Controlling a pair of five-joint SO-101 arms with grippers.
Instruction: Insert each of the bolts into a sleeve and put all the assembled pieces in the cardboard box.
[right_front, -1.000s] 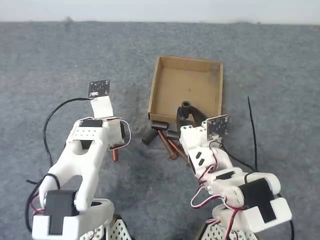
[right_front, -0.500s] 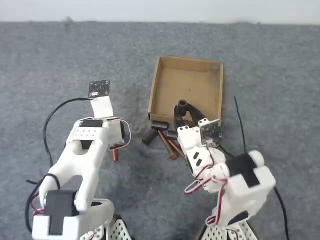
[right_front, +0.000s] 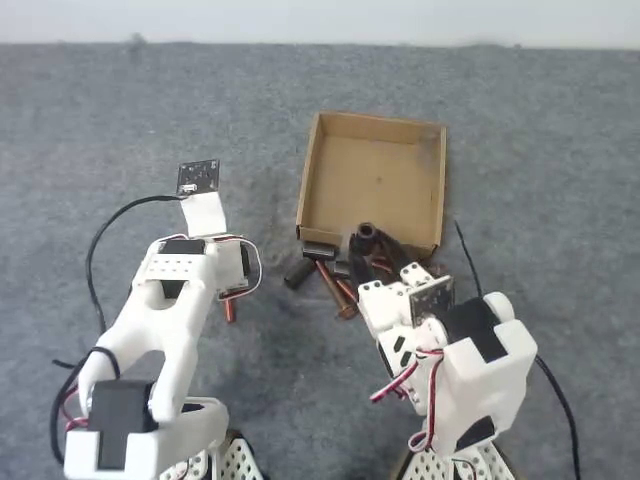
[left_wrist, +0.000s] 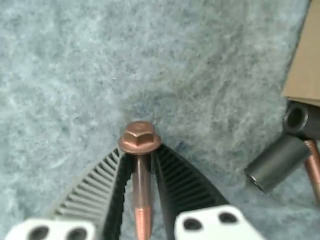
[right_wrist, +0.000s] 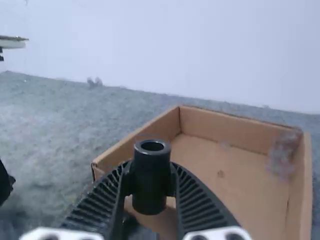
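My left gripper (left_wrist: 140, 153) is clamped on a copper-coloured bolt (left_wrist: 141, 187). The ribbed fingers (left_wrist: 172, 177) press its shank from both sides. Its hexagonal flanged head sits just past my fingertips and points away over the grey carpet (left_wrist: 75, 60), while the threaded end runs back toward my wrist. From the high view, this bolt (right_front: 231, 306) hangs just beside my left arm (right_front: 170, 300), well apart from the cardboard box (right_front: 308, 185).

My right gripper (right_wrist: 151, 171) holds a black sleeve (right_wrist: 150, 182) upright, its open bore facing up and its body pinched between the two ribbed fingers (right_wrist: 197, 200). Beyond it the cardboard box (right_wrist: 235, 131) lies open, with bare brown floor inside. In the high view the sleeve (right_front: 367, 236) stands at the box's near wall, about on the edge; I cannot tell whether it is inside or outside the rim.

On the carpet against the outside of that near wall lies a small heap of loose parts. One black sleeve (left_wrist: 277, 162) lies on its side, and a second sleeve (left_wrist: 300, 119) lies close to the box corner. A copper bolt (left_wrist: 313, 170) lies beside them, touching the first. In the high view more bolts (right_front: 335, 290) lie slanted among these sleeves (right_front: 297, 275).
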